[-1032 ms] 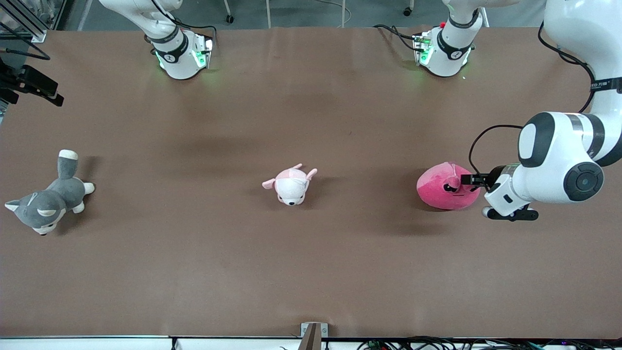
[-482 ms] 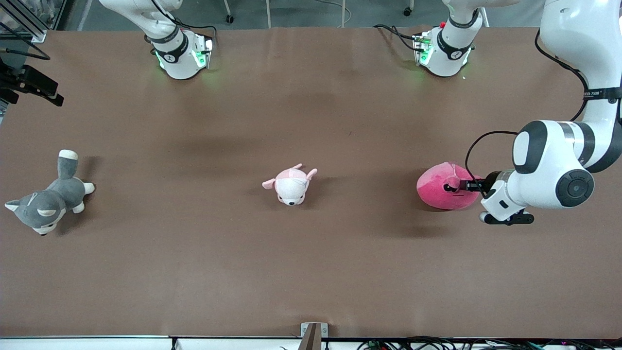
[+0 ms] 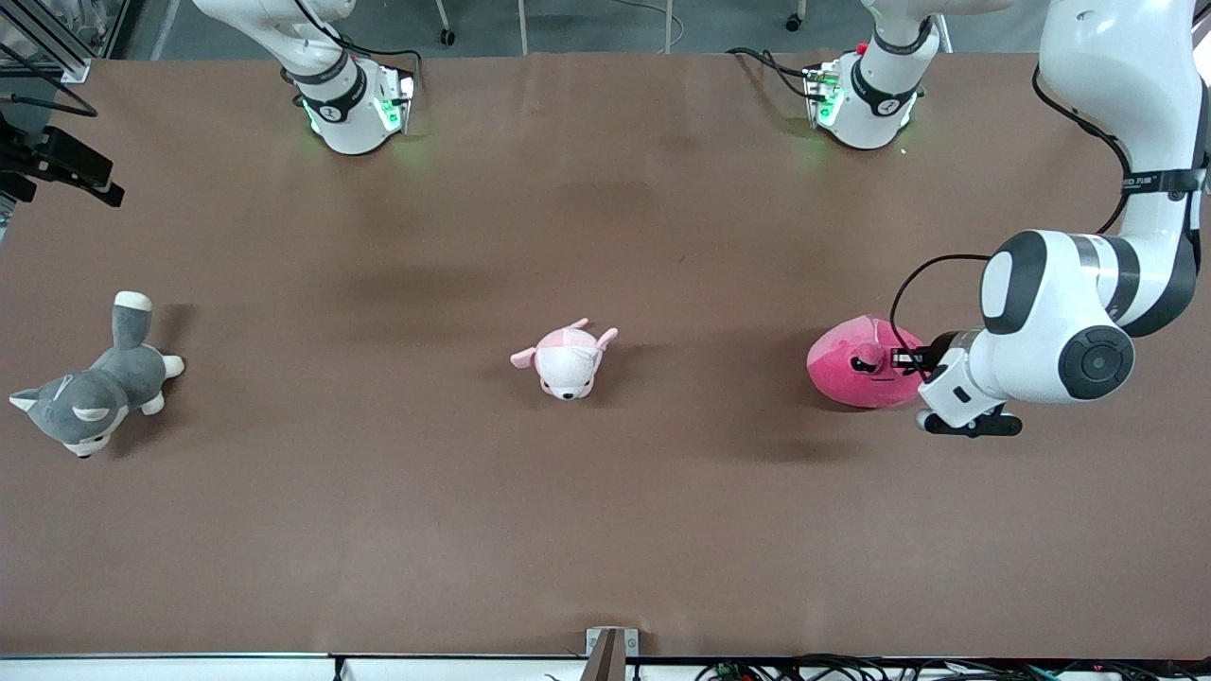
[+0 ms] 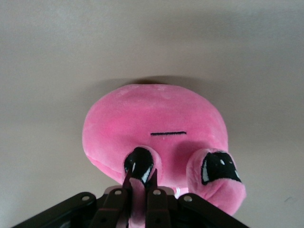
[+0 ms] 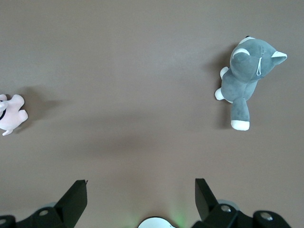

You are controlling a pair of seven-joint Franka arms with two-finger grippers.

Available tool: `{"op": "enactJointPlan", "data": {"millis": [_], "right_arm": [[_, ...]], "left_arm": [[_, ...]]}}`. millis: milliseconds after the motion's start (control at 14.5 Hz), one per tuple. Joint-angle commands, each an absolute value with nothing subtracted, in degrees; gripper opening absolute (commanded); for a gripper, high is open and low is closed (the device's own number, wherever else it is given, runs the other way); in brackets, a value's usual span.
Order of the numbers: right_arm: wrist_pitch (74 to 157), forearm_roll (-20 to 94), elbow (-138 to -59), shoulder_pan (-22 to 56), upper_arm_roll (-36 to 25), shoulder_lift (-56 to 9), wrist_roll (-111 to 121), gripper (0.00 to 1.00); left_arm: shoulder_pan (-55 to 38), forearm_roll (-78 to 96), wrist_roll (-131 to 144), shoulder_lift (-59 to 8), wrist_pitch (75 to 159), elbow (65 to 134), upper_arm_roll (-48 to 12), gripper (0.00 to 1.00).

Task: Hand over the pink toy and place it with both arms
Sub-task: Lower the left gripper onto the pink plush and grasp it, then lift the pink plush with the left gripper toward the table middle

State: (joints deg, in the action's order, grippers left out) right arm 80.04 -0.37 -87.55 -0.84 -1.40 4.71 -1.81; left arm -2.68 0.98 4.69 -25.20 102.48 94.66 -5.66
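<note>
The pink toy (image 3: 859, 364) is lying on the brown table (image 3: 605, 530) toward the left arm's end, well apart from the pale pink-and-white puppy plush (image 3: 566, 359) at mid-table. The left gripper (image 3: 906, 358) is reaching down onto the toy from above; in the left wrist view its fingers (image 4: 156, 202) are pinching closed on a small pink nub of the pink toy (image 4: 156, 128), just below one of its dark eyes (image 4: 139, 162). The toy's body is resting on the table surface, its thin black mouth line (image 4: 168, 133) facing the wrist camera. The right arm is waiting, its gripper showing at the table's edge. The right gripper (image 5: 141, 202) is hanging high over the table with its fingers spread wide apart, holding nothing. A grey-and-white husky plush (image 3: 90, 388) is lying at the right arm's end of the table.
</note>
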Motion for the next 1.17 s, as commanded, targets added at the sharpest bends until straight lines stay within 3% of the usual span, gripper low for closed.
{"op": "enactJointPlan", "data": {"millis": [0, 413, 688, 1101], "right_arm": [[79.9, -0.3, -88.6, -1.2, -1.3, 6.1, -1.4, 1.00], [80.2, -0.3, -88.5, -1.3, -1.3, 5.9, -1.4, 1.00], [83.1, -0.5, -87.5, -4.0, -1.5, 3.7, -1.5, 1.00], [85.1, 0.0, -87.5, -6.4, -1.5, -2.0, -1.4, 1.00]], "left_arm": [[-3.1, 1.5, 5.6, -22.6, 101.4, 93.0, -7.1, 0.00], [-3.7, 6.9, 24.0, -22.4, 86.7, 78.5, -17.2, 0.00], [-7.7, 6.9, 40.7, -22.4, 86.0, 72.9, -24.5, 0.00], [-20.7, 7.4, 56.3, -22.6, 87.7, 67.2, -25.0, 0.00]]}}
